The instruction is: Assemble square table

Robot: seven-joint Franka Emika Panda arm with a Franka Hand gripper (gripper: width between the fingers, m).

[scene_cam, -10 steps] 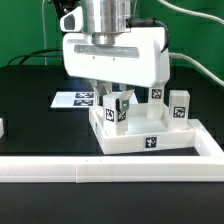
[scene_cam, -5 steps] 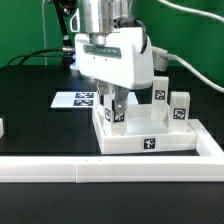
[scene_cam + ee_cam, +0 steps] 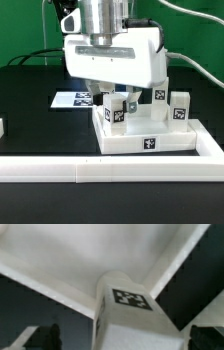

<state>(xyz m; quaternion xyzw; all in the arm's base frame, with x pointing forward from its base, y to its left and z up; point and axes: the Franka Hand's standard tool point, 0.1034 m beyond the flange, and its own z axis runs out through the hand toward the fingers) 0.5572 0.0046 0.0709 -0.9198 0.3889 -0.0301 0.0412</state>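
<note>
The square table top (image 3: pixel 150 142) lies white and rimmed at the middle of the exterior view, with a tag on its front wall. A tagged white leg (image 3: pixel 117 113) stands upright in its near corner on the exterior view's left. Two more legs (image 3: pixel 179 108) stand at the far corners. My gripper (image 3: pixel 113 103) hangs straight over the near leg with a finger on each side. In the wrist view the leg (image 3: pixel 130 300) fills the middle, the fingers (image 3: pixel 47 336) are dark at each side, and a gap shows beside one finger. The gripper (image 3: pixel 125 339) is open.
The marker board (image 3: pixel 72 99) lies flat on the black table behind the top on the exterior view's left. A long white border rail (image 3: pixel 100 170) runs along the front and up the right side. A small white part (image 3: pixel 2 127) sits at the left edge.
The gripper hand turned about its vertical axis half a second ago and has turned back to its broadside pose. The leg and the table top stay where they were.
</note>
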